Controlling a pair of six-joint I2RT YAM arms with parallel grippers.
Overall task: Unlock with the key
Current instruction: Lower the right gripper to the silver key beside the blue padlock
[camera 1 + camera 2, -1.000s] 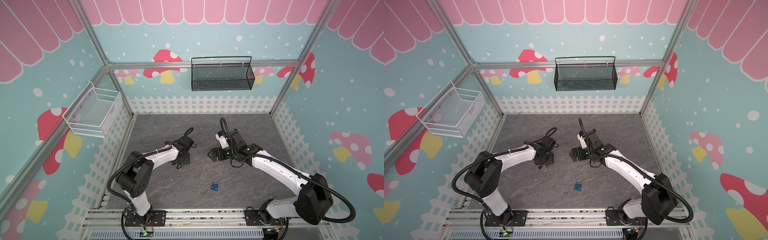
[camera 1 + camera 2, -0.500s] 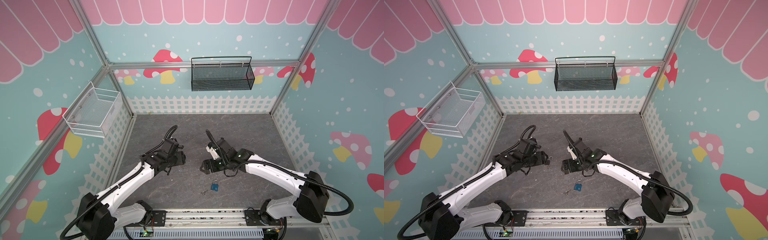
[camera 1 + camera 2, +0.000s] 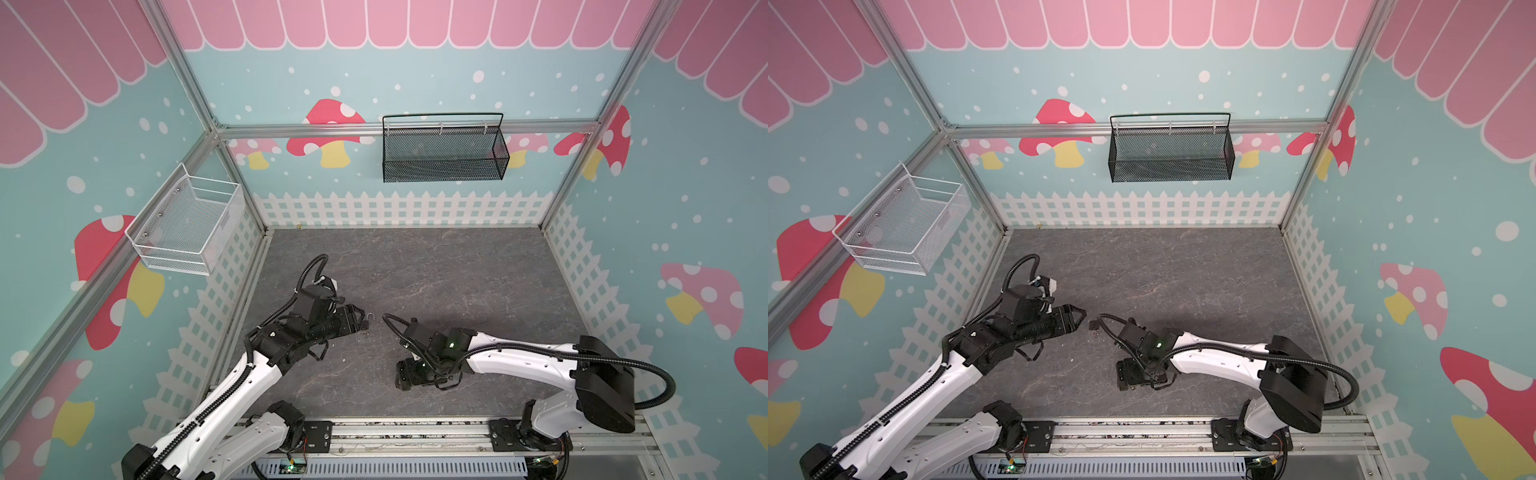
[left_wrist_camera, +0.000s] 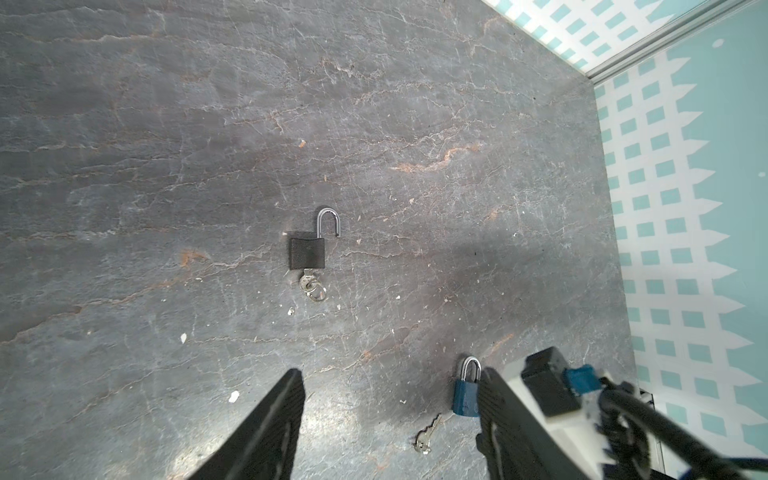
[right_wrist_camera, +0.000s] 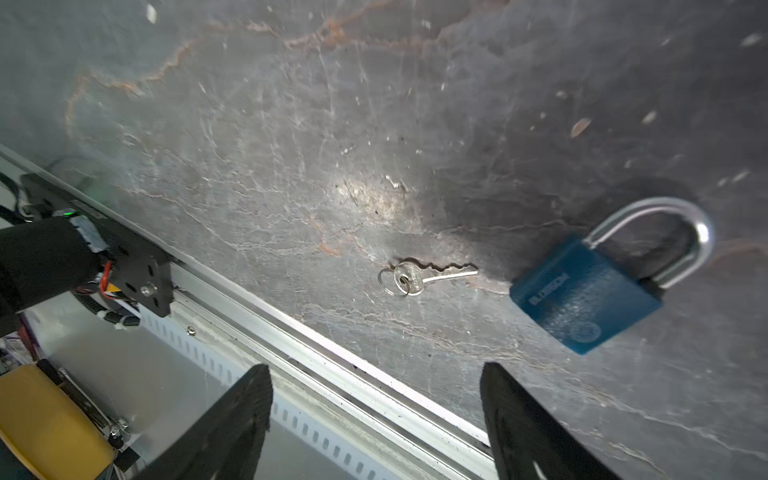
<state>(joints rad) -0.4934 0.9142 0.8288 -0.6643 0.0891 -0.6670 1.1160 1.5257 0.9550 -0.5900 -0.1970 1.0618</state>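
Note:
A blue padlock (image 5: 590,291), shackle shut, lies on the grey floor with a loose silver key (image 5: 415,278) beside it. Both also show in the left wrist view: the blue padlock (image 4: 465,395) and the key (image 4: 426,434). In both top views my right arm hides them. My right gripper (image 5: 376,370) hovers open and empty just short of the key, low near the front edge (image 3: 405,376). A black padlock (image 4: 307,249) lies with its shackle open and a key (image 4: 311,284) in it. My left gripper (image 4: 390,374) stands open and empty, its tips (image 3: 360,321) just left of that padlock (image 3: 1094,325).
An aluminium rail (image 5: 316,332) runs along the floor's front edge, close under the right gripper. A black mesh basket (image 3: 442,149) hangs on the back wall and a white wire basket (image 3: 187,224) on the left wall. White fence walls enclose the floor.
My right gripper has moved forward and down over the blue padlock and key, its jaws narrowing a little. The left arm has risen, its gripper staying by the black padlock.

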